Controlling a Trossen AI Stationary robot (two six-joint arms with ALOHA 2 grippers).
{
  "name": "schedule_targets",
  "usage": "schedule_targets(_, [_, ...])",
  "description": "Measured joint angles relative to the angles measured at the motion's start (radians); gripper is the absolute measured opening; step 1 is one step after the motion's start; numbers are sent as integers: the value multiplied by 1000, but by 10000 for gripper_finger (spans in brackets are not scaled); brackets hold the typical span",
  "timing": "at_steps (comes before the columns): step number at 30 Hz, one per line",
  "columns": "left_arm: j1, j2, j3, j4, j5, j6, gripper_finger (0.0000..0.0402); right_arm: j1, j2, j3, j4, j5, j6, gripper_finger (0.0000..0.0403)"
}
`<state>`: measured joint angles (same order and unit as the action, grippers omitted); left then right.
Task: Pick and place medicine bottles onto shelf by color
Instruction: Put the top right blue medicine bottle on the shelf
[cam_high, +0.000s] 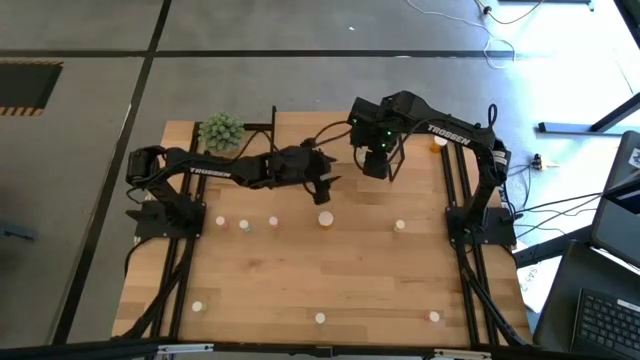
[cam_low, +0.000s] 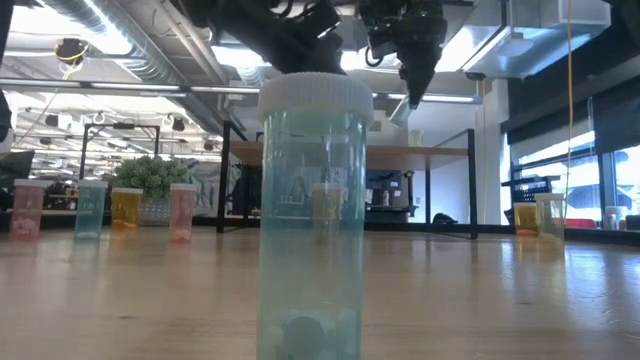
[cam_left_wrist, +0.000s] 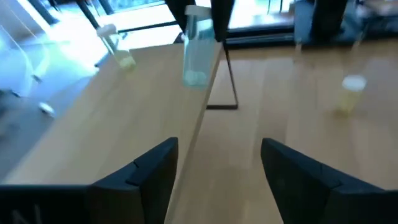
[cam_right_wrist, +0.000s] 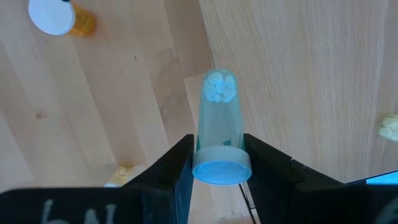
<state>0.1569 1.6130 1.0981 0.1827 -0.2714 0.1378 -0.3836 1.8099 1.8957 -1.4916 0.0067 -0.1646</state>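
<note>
— Where's open room on the table (cam_high: 350, 280)?
— The broad middle, between bottle rows.
— What blocks?
— A potted plant (cam_high: 221, 131) at the far-left corner; scattered bottles (cam_high: 326, 218) mid-table.

A grey concrete floor (cam_high: 300, 30), crossed by dark lines, is seen around the table. Exposed ducts (cam_low: 130, 50) are hung under the ceiling at ten o'clock; bright windows (cam_low: 545, 170) are set at three o'clock.
</note>
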Motion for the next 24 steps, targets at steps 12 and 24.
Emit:
schedule_targets(12, [81, 15, 0, 164, 163, -134, 226, 0, 0, 0, 9, 0, -2, 131])
schedule_targets(24, [93, 106, 0, 349, 206, -181, 226, 0, 0, 0, 8, 0, 1, 131])
